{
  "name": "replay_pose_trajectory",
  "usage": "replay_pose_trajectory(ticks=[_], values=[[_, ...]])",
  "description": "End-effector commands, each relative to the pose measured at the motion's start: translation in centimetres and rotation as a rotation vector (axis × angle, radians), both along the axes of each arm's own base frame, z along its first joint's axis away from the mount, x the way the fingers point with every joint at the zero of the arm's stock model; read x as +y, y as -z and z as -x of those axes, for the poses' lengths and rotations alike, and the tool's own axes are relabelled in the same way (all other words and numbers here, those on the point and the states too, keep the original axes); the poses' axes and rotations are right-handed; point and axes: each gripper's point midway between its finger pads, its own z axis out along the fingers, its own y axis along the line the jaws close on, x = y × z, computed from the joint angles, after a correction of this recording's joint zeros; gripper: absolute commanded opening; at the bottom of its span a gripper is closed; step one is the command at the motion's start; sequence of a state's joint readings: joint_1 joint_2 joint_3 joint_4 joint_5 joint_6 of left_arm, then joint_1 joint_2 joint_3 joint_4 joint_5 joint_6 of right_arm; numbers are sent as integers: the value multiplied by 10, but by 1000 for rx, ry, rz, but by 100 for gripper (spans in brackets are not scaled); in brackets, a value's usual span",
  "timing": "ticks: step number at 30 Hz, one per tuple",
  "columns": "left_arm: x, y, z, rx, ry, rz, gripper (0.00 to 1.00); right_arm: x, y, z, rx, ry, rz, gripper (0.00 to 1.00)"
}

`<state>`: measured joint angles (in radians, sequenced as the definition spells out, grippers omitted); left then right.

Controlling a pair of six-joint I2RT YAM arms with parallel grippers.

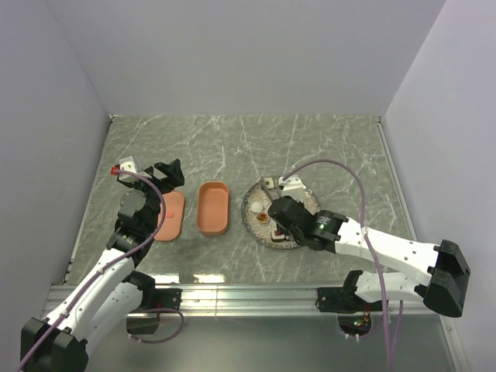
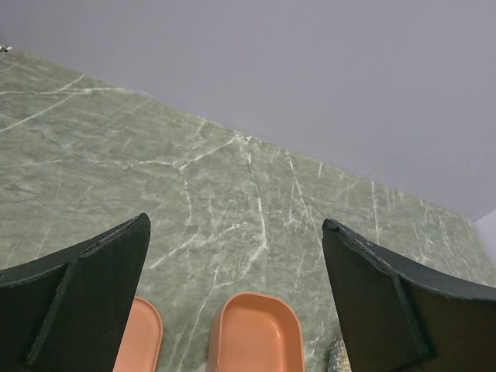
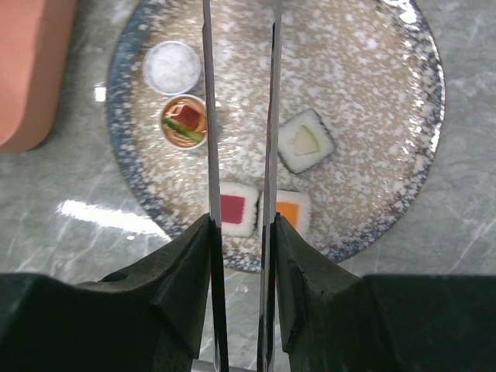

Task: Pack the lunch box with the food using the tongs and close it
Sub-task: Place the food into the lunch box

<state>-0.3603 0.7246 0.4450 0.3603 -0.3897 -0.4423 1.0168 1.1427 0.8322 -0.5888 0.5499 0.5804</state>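
Note:
My right gripper (image 3: 242,225) is shut on the tongs (image 3: 208,116), one finger pressing each slim metal arm from outside. The arms run nearly parallel over the speckled plate (image 3: 372,85), with a narrow gap between them. The food lies on that plate: a red-centred square (image 3: 239,208), an orange-centred square (image 3: 293,209), a pale-centred square (image 3: 306,141), a round white bit (image 3: 171,67) and a round red-topped bit (image 3: 184,121). The salmon lunch box (image 1: 213,207) stands empty left of the plate, its lid (image 1: 170,215) flat beside it. My left gripper (image 1: 167,174) hangs open above the lid, holding nothing.
The marble tabletop (image 1: 232,147) is walled at the back and on both sides. A metal rail (image 1: 248,291) with the arm bases runs along the near edge. In the left wrist view the lunch box (image 2: 256,337) and the lid (image 2: 139,341) lie just below my fingers.

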Motion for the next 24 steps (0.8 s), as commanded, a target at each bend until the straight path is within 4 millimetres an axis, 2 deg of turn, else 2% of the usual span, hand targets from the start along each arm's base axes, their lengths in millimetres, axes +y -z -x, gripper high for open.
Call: replay_pose_trajectory(ticks=[1, 10, 16, 24], values=[[0, -5, -2, -21, 1, 16, 99, 27, -36, -6, -72, -59, -76, 34], [0, -4, -5, -12, -7, 10, 100, 75, -48, 13, -80, -236, -99, 33], [0, 0, -8, 5, -12, 3, 99, 99, -53, 21, -79, -310, -100, 33], [1, 0, -7, 4, -16, 4, 99, 121, -45, 21, -59, -355, -76, 33]])
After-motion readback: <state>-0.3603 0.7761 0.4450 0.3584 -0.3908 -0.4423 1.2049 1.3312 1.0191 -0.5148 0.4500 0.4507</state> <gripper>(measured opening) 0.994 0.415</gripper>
